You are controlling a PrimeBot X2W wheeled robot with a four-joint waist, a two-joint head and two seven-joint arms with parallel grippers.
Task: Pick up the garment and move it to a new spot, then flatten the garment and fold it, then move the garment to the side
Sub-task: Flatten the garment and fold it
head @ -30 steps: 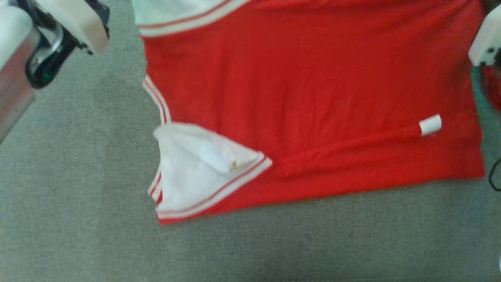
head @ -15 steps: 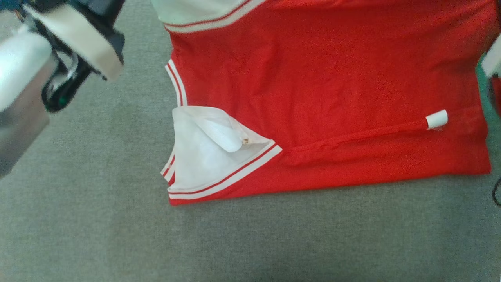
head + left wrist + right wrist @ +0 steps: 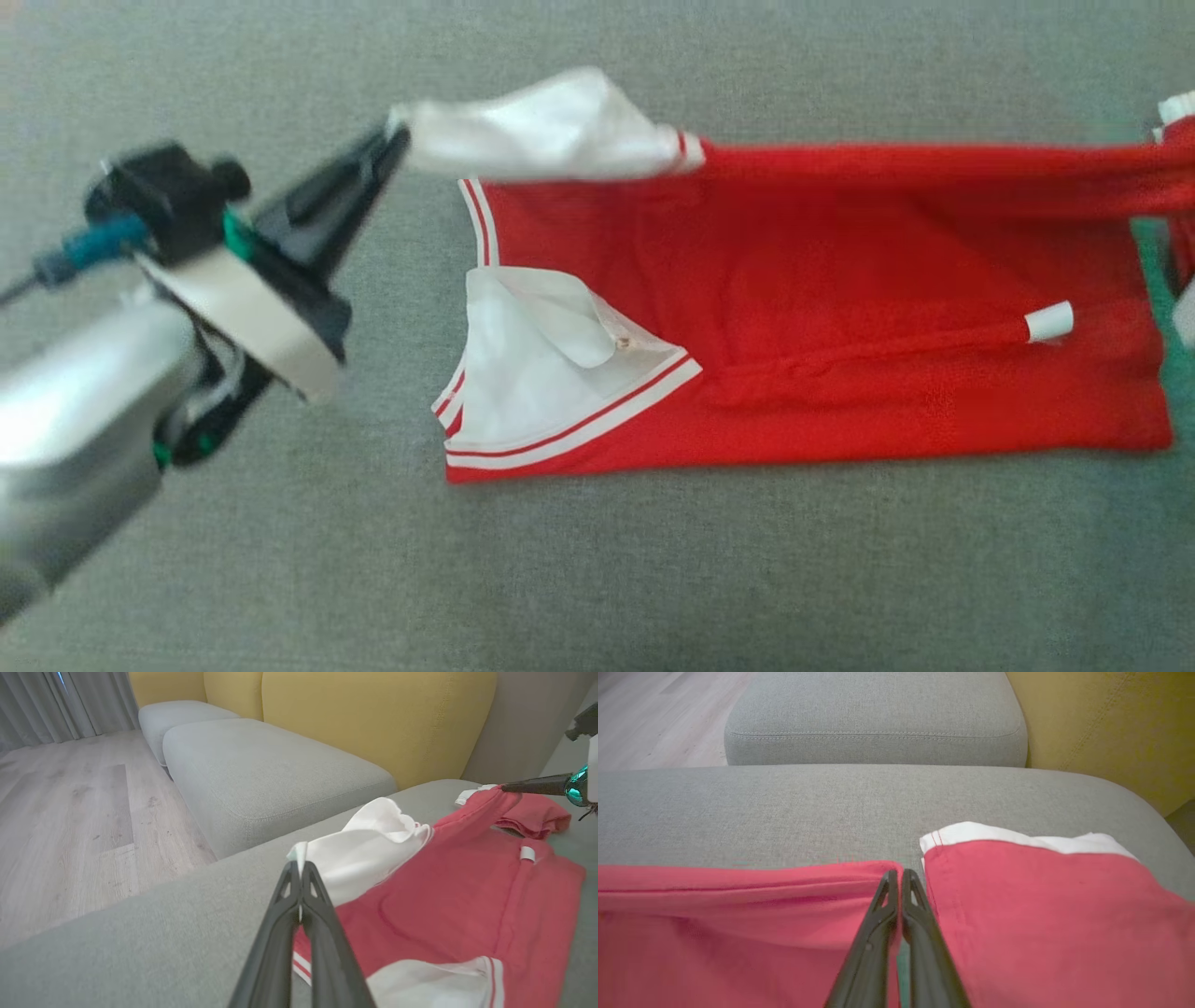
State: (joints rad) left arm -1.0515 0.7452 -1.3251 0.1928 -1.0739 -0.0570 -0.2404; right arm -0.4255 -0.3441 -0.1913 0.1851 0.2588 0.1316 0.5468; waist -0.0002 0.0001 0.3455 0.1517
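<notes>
The garment [image 3: 840,280] lies lengthwise on the seat cushion [image 3: 653,579], one end to the robot's left, the other to its right; its far edge is raised off the cushion, stretched between the left gripper [image 3: 392,145], clamped on the far sleeve [image 3: 551,131] at the left end, and the right gripper [image 3: 896,875], clamped on the cloth at the right end. The near sleeve [image 3: 551,373] lies folded on top of the body at the left end; a seam [image 3: 887,347] runs rightward from it across the body. Behind the seat cushion sits a second cushion [image 3: 878,714]; a backrest [image 3: 1111,728] stands beside both, the floor [image 3: 70,812] off the opposite side.
</notes>
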